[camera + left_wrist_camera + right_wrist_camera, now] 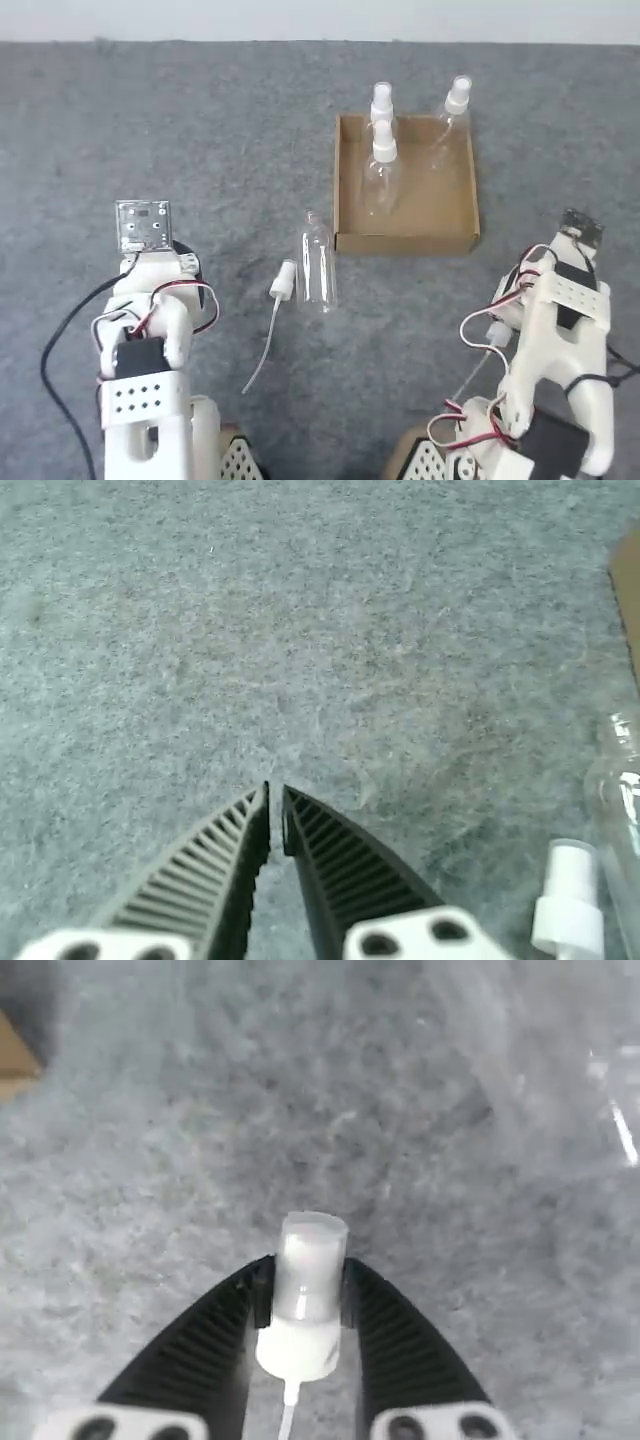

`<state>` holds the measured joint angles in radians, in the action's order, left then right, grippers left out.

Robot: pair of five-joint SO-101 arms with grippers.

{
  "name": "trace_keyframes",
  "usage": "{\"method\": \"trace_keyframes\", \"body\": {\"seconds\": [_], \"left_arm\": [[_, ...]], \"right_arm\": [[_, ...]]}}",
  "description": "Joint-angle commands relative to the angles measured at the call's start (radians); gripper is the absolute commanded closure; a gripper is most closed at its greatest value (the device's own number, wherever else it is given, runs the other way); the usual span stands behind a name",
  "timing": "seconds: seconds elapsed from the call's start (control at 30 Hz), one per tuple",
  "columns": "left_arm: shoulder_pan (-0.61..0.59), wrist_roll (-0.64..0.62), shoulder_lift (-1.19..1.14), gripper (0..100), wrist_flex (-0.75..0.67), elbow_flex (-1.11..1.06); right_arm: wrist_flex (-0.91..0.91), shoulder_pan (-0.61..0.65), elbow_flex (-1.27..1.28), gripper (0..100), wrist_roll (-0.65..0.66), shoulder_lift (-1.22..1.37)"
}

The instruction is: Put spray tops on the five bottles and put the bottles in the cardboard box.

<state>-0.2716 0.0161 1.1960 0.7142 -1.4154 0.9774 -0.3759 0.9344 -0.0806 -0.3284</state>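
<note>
1. The right claw (305,1265) is clamped on a spray top (303,1305) by its head, over the grey bench (150,130).
2. The left claw (275,792) is almost closed and holds nothing.
3. Between the arms an uncapped bottle (318,265) lies on its side, with a loose spray top (283,279) just beside it.
4. Beyond these, the cardboard box (405,240) holds a capped bottle (381,170). Two further bottles (381,100) with tops stand at its far wall.
</note>
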Motion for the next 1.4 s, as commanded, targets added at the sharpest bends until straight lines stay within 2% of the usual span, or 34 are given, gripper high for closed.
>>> {"method": "trace_keyframes", "body": {"seconds": [0.0, 0.1, 0.3, 0.5, 0.77, 0.97, 1.13, 1.37], "left_arm": [[0.005, 0.006, 0.026, 99, -0.018, 0.010], [0.005, 0.006, 0.026, 99, -0.018, 0.010], [0.005, 0.006, 0.026, 99, -0.018, 0.010], [0.005, 0.006, 0.026, 99, -0.018, 0.010], [0.002, 0.006, 0.026, 99, -0.018, 0.010], [-0.002, 0.006, 0.026, 99, 0.034, 0.042], [-0.005, 0.006, 0.026, 99, 0.034, 0.045], [-0.049, 0.006, 0.026, 99, 0.034, 0.058]], "right_arm": [[-0.012, -0.012, -0.077, 99.3, 0.068, -0.010], [0.033, -0.013, -0.135, 99.4, 0.071, -0.012], [0.259, 0.030, -0.381, 99.4, 0.064, -0.048], [0.438, 0.257, -0.545, 99.3, 0.026, -0.131], [0.444, 0.668, -0.640, 99.3, -0.081, -0.142], [0.395, 0.926, -0.736, 99.3, -0.104, -0.033], [0.380, 1.044, -0.853, 99.3, -0.152, 0.110], [0.318, 1.112, -0.982, 99.3, -0.261, 0.326]]}}
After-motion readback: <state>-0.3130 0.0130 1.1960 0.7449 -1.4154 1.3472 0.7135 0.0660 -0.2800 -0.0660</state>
